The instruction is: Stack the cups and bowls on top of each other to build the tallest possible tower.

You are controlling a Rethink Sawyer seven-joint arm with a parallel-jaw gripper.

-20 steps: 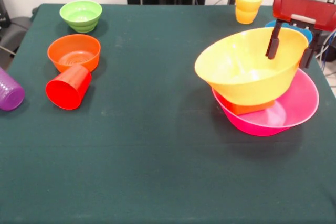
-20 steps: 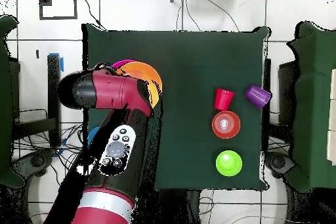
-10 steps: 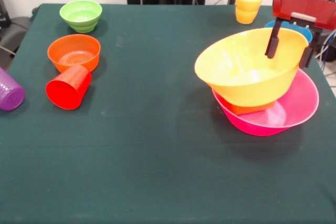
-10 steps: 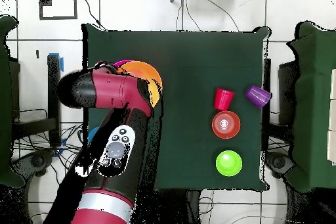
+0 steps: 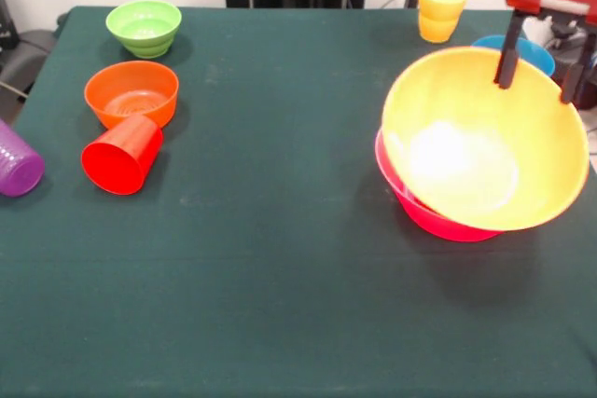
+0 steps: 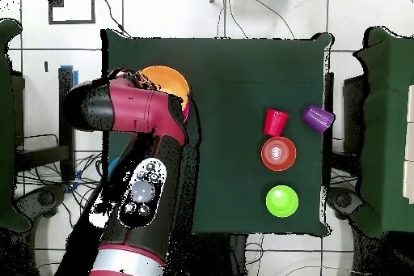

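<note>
My gripper [image 5: 541, 58] hangs at the far right, open over the far rim of the large yellow-orange bowl [image 5: 480, 151], one finger inside and one outside. The bowl is tilted, its opening facing the front camera, and it covers most of the large pink bowl [image 5: 420, 210] under it. In the overhead view my arm hides all but part of the yellow-orange bowl [image 6: 166, 85]. The small blue bowl [image 5: 536, 51] peeks out behind. A yellow cup [image 5: 441, 8] stands at the far edge. At the left are a light green bowl [image 5: 143, 27], a small orange bowl [image 5: 131, 92], a red cup [image 5: 121, 154] and a purple cup [image 5: 17, 167], both cups on their sides.
The dark green table [image 5: 280, 258] is bare across its middle and front. In the overhead view the red cup [image 6: 276, 121], purple cup [image 6: 318, 117], orange bowl [image 6: 278, 153] and green bowl [image 6: 281, 201] sit together at the right side.
My gripper has risen and shifted right with the yellow-orange bowl's rim between its open fingers. The bowl has tipped towards the front camera and now hides the orange piece that showed beneath it.
</note>
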